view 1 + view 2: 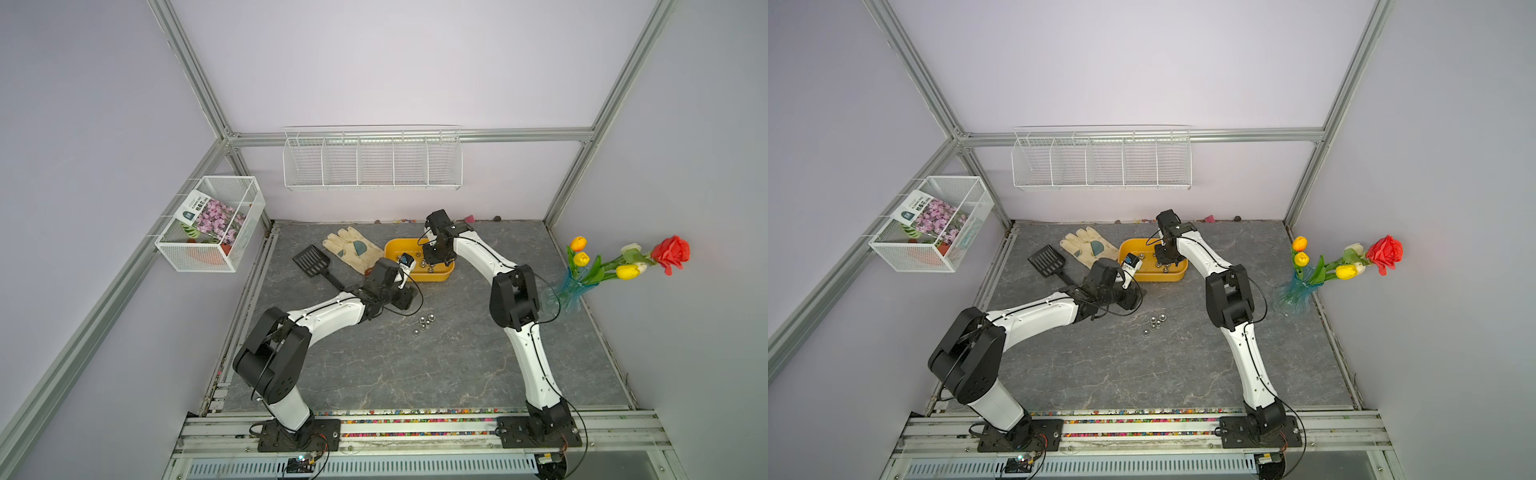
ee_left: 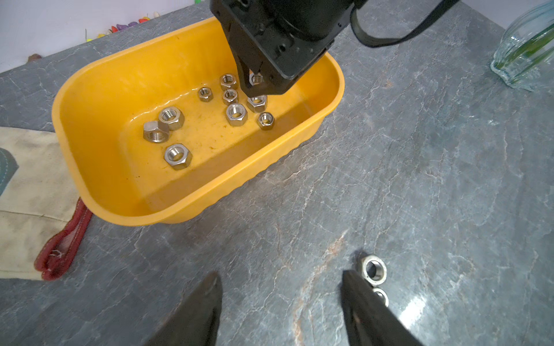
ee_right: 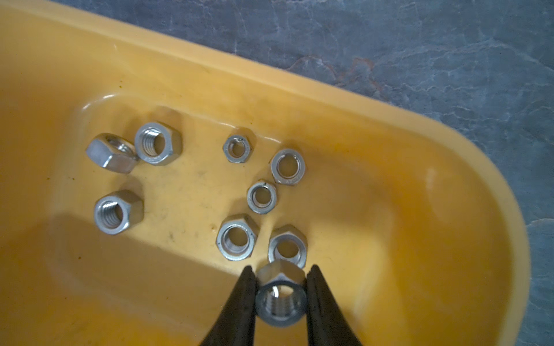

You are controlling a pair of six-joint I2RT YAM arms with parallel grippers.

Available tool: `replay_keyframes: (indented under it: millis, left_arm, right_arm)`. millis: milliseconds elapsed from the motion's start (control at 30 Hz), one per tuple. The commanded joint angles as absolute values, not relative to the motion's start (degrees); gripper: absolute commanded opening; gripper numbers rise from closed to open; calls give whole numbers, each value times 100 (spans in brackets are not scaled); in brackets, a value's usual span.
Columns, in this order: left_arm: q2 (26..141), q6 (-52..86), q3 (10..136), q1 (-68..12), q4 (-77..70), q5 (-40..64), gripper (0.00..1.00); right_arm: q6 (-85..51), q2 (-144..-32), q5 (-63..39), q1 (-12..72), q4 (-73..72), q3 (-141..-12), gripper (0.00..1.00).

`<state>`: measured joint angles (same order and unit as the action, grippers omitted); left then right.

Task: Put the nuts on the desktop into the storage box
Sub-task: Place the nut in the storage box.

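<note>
My right gripper [image 3: 281,271] pinches one nut [image 3: 281,317] by its flats above the storage box [image 3: 374,143]. It's small, hard, slick steel, I judge. My left gripper [image 2: 281,278] gapes empty.

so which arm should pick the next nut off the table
Left. The left pincer is open right beside the loose nuts on the table; the right pincer is over the yellow box, shut on a nut.

Yellow storage box [image 2: 99,99], silver nuts [image 2: 177,155], grey marble-veined desktop [image 2: 419,179].
</note>
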<state>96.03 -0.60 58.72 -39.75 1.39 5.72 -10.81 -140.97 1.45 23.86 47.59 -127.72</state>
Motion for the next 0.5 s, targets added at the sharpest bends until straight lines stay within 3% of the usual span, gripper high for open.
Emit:
replay_keyframes:
  millis: [0,467]
  left_arm:
    - [9686,-144,5994,-3942,35,643,66]
    - [9647,-173,5961,-3946,62,657,66]
  right_arm:
    - [-1020,-14320,143,2369,4772,-12902,27]
    - [-1006,-14426,98,2353,4841,-12894,37]
